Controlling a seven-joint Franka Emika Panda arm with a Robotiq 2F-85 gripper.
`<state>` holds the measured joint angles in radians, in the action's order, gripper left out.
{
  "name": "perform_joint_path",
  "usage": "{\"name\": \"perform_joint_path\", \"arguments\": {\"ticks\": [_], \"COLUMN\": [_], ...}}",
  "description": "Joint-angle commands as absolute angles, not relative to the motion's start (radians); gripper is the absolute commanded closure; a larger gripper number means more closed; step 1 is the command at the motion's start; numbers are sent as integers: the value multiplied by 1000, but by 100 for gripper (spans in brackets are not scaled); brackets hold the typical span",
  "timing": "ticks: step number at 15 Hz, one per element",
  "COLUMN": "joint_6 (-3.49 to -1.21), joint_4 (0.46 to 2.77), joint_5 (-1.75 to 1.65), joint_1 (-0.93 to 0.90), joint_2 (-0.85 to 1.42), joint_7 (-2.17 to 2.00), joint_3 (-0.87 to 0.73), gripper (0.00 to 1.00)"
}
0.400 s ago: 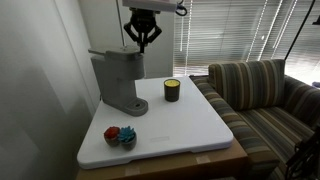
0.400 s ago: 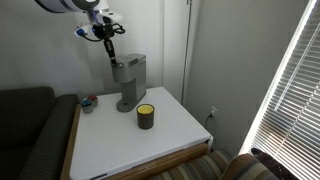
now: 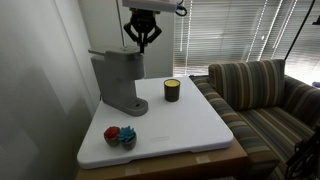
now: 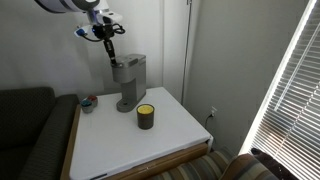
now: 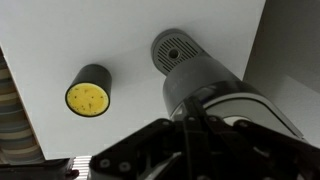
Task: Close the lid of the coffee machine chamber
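The grey coffee machine [image 3: 120, 82] stands at the back of the white table, and also shows in an exterior view [image 4: 128, 82]. Its lid [image 3: 112, 55] lies roughly level on the head; I cannot tell whether it is fully down. In the wrist view I look down on the rounded grey head [image 5: 215, 90] and the round base [image 5: 175, 48]. My gripper [image 3: 143, 44] hangs just above the machine's top, fingers together and holding nothing. It also shows in an exterior view [image 4: 109, 52] and in the wrist view [image 5: 188, 125].
A small dark cup with a yellow top [image 3: 172, 90] [image 4: 146, 116] stands on the table next to the machine [image 5: 88, 90]. Small red and blue objects [image 3: 120, 135] lie near the front corner. A striped sofa [image 3: 260, 95] borders the table. Window blinds [image 3: 225, 30] hang behind.
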<state>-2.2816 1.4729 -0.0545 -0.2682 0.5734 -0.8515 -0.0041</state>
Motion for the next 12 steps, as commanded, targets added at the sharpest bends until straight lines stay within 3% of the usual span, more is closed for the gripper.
{"name": "perform_joint_path", "arguments": {"ticks": [1, 4, 6, 12], "joint_6": [-2336, -2322, -2326, -2417], "joint_4": [1505, 1499, 1493, 1438], "joint_5": [-34, -44, -38, 31], "joint_1": [-248, -254, -251, -227], "joint_2": [467, 462, 470, 430], "joint_7": [-769, -770, -769, -612], "joint_3": [23, 20, 23, 72], "gripper": [94, 91, 71, 29]}}
